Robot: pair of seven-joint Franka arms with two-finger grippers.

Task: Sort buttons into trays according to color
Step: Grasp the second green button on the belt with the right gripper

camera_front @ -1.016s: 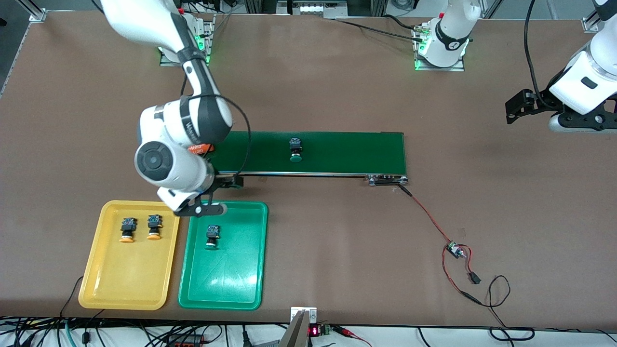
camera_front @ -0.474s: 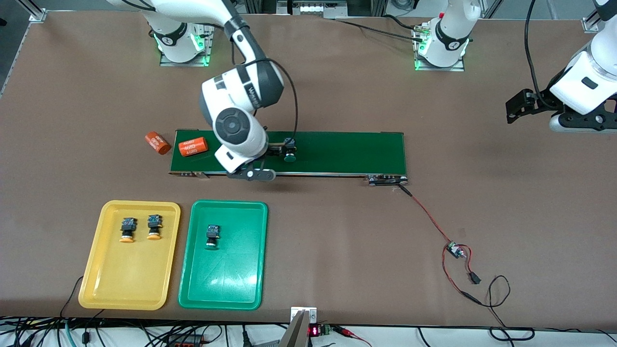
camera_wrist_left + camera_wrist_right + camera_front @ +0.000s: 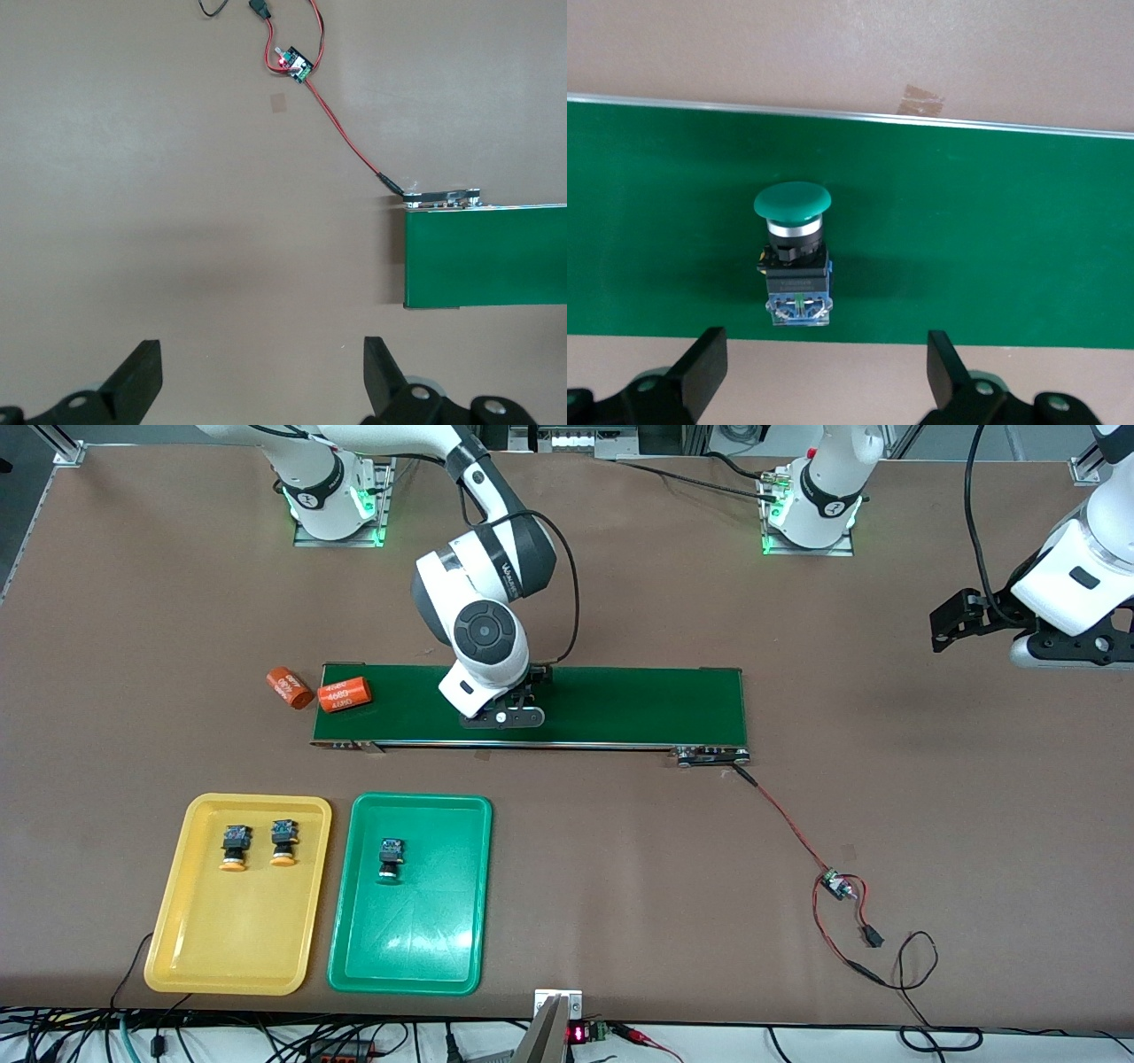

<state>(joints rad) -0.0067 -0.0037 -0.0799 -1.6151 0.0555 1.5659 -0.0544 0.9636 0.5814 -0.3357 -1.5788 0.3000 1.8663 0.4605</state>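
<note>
A green-capped button (image 3: 794,257) lies on its side on the dark-green conveyor belt (image 3: 992,248); the right arm's hand hides it in the front view. My right gripper (image 3: 824,363) hangs open just short of the button's blue base, over the belt's edge, its fingers (image 3: 536,676) apart from the button. Two yellow-orange buttons (image 3: 234,848) (image 3: 283,843) lie in the yellow tray (image 3: 230,939). One green button (image 3: 390,860) lies in the green tray (image 3: 407,948). My left gripper (image 3: 263,367) waits open and empty over bare table off the belt's end.
One orange cylinder (image 3: 345,694) lies on the belt (image 3: 638,704) at the right arm's end, another (image 3: 290,687) on the table beside it. A red-black wire with a small circuit board (image 3: 837,886) runs from the belt's other end. The trays stand side by side near the front edge.
The right arm swung from above the trays to over the belt, uncovering both orange cylinders. The belt's button and cylinder drifted toward the right arm's end. The left arm stayed still.
</note>
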